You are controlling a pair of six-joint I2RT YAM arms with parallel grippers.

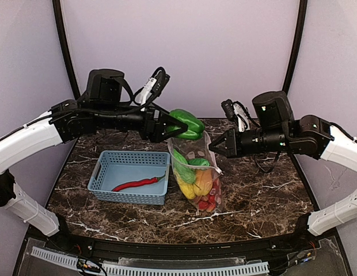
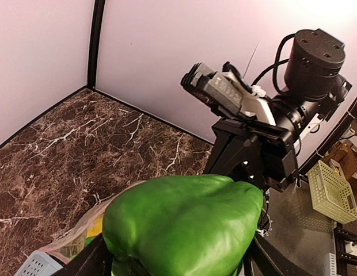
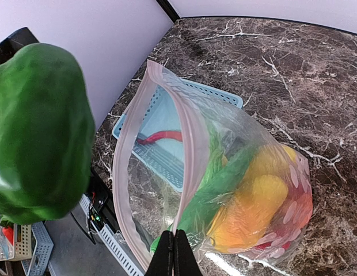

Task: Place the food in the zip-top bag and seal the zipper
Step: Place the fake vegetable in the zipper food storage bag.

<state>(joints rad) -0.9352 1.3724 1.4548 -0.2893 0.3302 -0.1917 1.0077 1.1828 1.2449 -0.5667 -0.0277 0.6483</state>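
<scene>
My left gripper (image 1: 174,127) is shut on a big green toy pepper (image 1: 187,124) and holds it above the open mouth of the zip-top bag (image 1: 197,172); the pepper covers the lower middle of the left wrist view (image 2: 184,227). My right gripper (image 1: 217,145) is shut on the bag's mouth edge (image 3: 187,190) and holds it up and open. The bag (image 3: 247,190) holds green, yellow, orange and red food. A red chili (image 1: 137,183) lies in the blue basket (image 1: 130,176). The zipper strip runs along the pinkish rim (image 3: 124,167).
The basket stands just left of the bag on the dark marble table (image 1: 265,195). The two arms meet over the back middle of the table. The table's front edge has a white slotted rail (image 1: 167,267).
</scene>
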